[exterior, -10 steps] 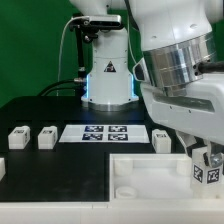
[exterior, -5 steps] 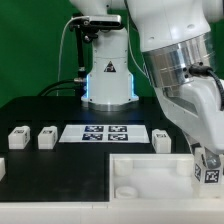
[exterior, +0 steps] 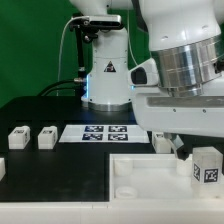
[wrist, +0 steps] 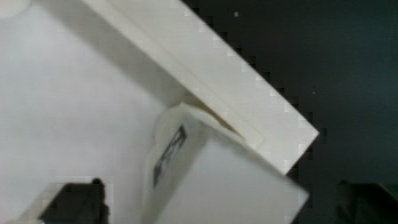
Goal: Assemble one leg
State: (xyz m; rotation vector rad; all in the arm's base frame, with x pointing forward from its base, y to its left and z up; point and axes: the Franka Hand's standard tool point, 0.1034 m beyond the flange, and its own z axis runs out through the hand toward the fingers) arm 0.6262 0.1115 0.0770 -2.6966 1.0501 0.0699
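Leg (exterior: 207, 165) sits at the exterior view's right edge, in the panel's corner, tag facing the camera, standing upright. The tool (exterior: 196, 158) is open around leg, dark fingers (exterior: 186, 153) just showing beside it under the big arm body. Wrist view: leg (wrist: 210, 172) close up, blurry, its lower end in the panel's corner, its top towards the camera; finger tips (wrist: 75, 200) dark on either side. Four more legs loose on the black tabletop (exterior: 50, 110): three (exterior: 18, 137) (exterior: 46, 137) at the exterior view's left, one (exterior: 162, 139) beside the marker board (exterior: 105, 133). Robot base (exterior: 107, 75) behind
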